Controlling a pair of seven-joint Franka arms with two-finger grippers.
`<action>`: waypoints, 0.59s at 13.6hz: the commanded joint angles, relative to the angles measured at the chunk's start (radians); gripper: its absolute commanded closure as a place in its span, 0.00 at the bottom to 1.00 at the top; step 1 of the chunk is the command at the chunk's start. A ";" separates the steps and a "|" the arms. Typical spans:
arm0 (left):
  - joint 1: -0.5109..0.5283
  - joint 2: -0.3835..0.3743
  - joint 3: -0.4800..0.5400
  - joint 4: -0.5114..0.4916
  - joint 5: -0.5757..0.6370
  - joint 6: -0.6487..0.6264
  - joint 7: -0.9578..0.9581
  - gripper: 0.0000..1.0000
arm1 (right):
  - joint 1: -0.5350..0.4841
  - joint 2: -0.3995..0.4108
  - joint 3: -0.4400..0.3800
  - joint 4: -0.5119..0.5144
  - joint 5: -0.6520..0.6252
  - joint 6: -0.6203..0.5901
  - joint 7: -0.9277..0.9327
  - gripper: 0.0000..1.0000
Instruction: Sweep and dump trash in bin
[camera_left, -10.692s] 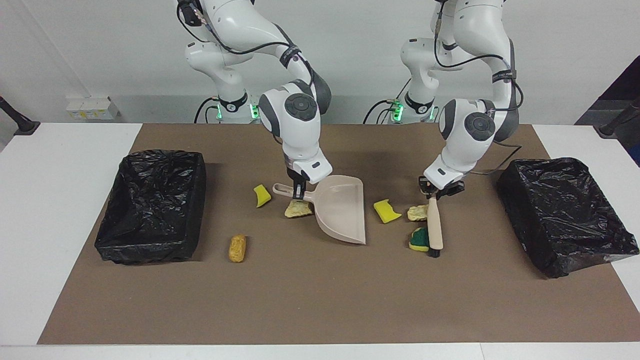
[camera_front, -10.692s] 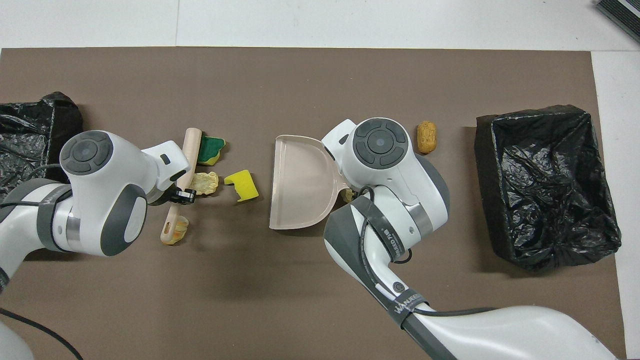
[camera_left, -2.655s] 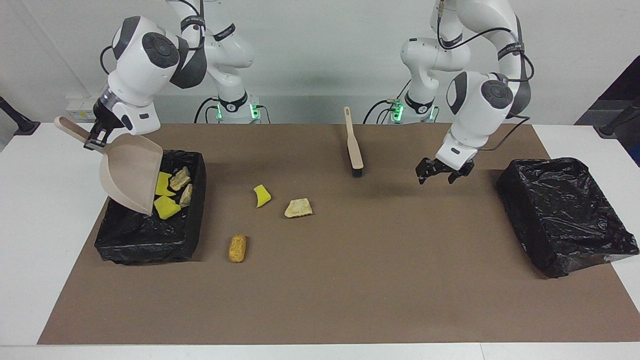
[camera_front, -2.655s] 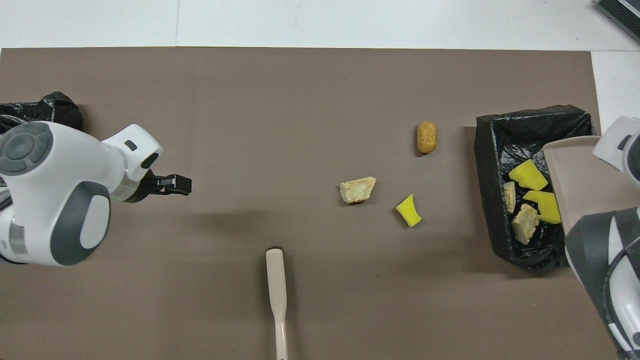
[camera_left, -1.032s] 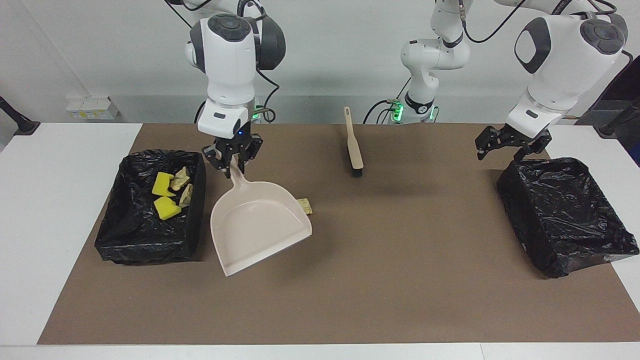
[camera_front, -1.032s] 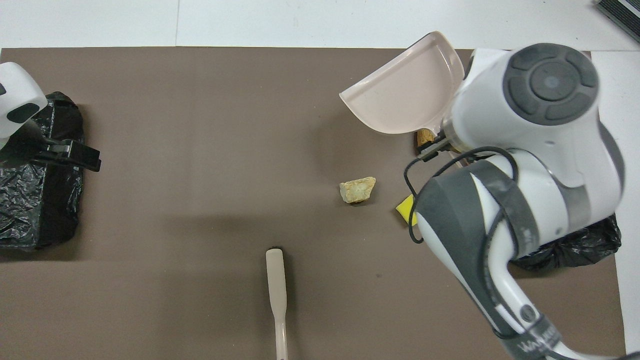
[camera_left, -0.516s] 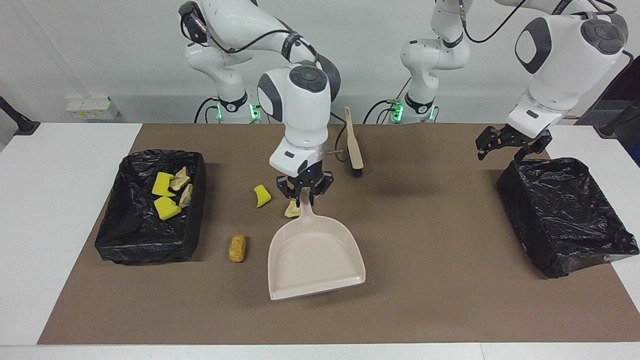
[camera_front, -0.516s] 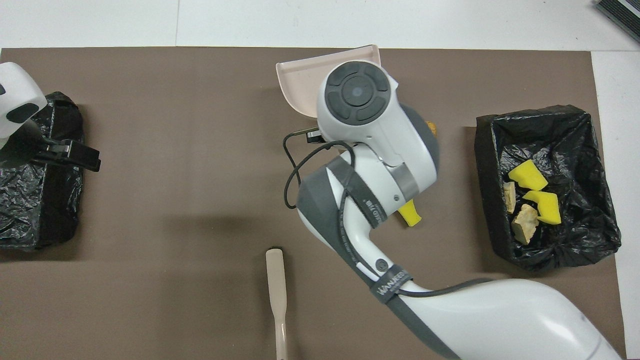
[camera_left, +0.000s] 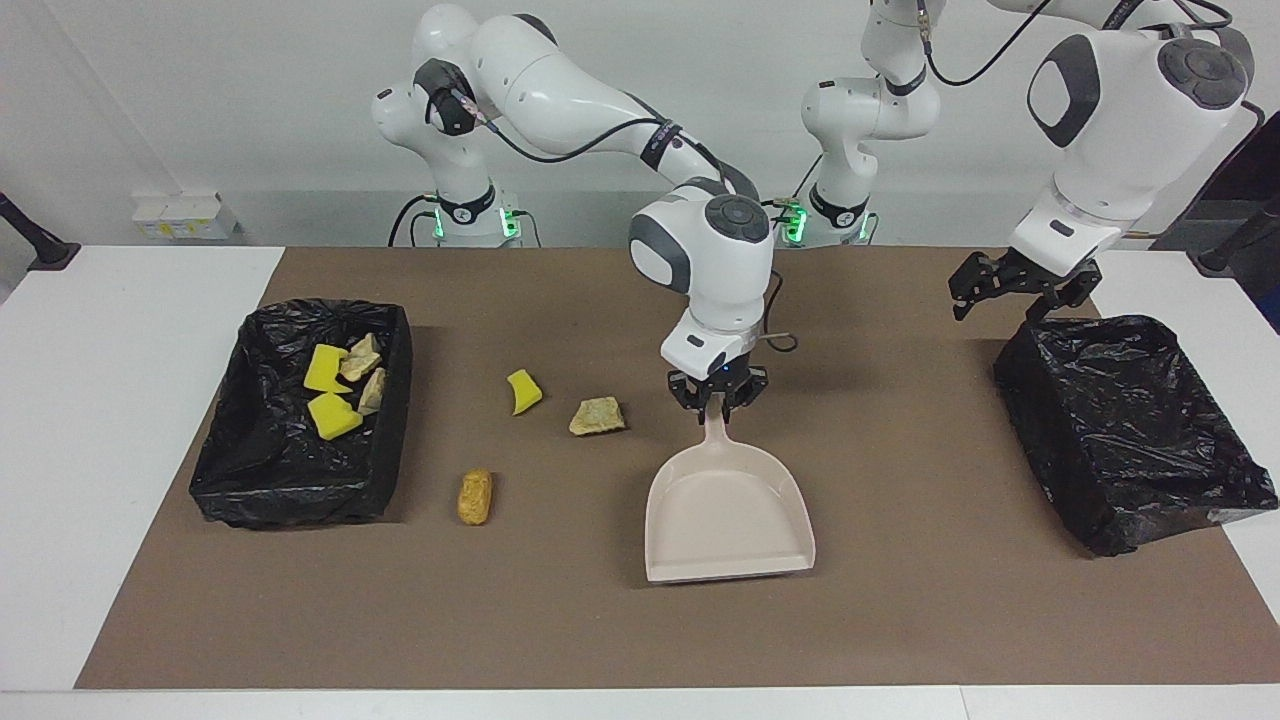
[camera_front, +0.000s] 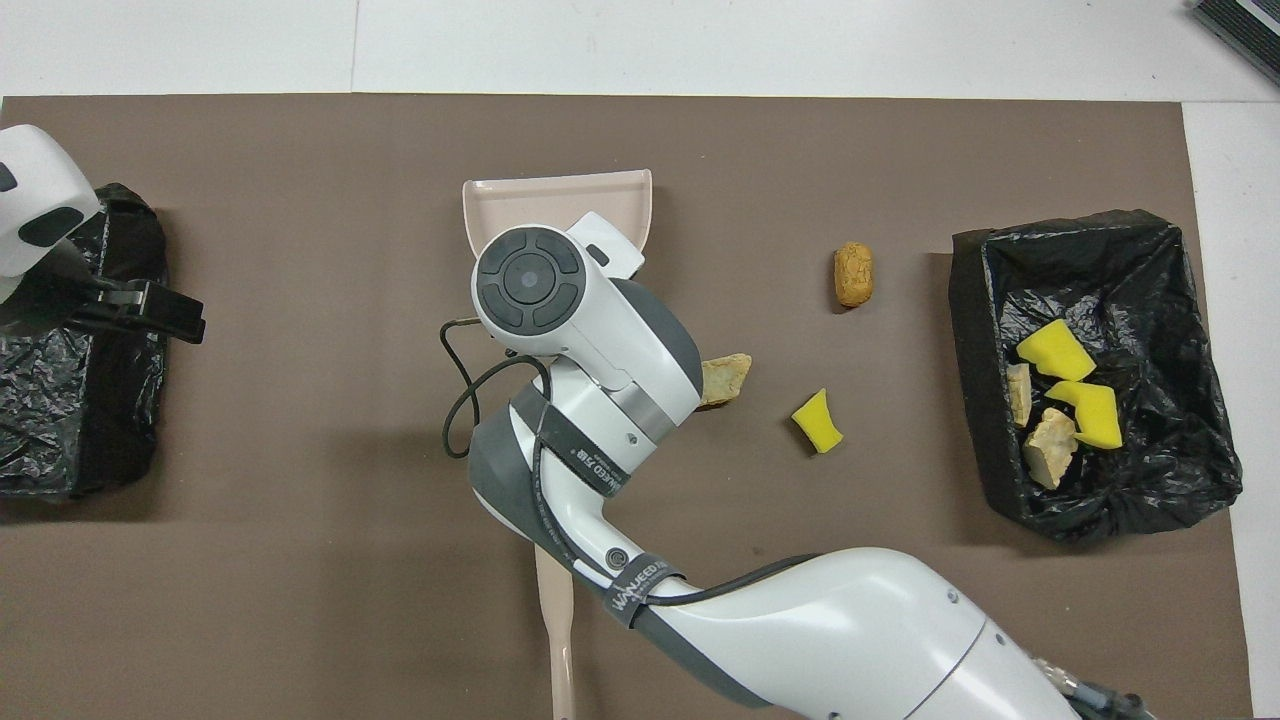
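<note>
Four scraps (camera_left: 340, 385) in bin (camera_left: 215, 470)

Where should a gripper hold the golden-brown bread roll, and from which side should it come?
Grip the bread roll at its middle, from straight above. It lies flat, long axis pointing toward the robots, both long sides free: close the fingers across its narrow width.

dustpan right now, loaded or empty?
Empty. The dustpan shows a bare tray in the facing view, held by its handle in the right pincer, which is shut on it.
</note>
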 joint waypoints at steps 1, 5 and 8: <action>0.001 0.003 -0.003 0.007 0.011 -0.015 0.010 0.00 | 0.012 0.037 0.008 0.020 0.027 0.021 0.029 1.00; 0.000 -0.001 -0.005 -0.006 0.010 -0.004 0.010 0.00 | 0.012 0.045 0.008 0.019 0.059 0.024 0.034 1.00; 0.000 -0.003 -0.005 -0.008 0.010 -0.002 0.010 0.00 | 0.014 0.043 0.008 0.014 0.081 0.024 0.034 0.92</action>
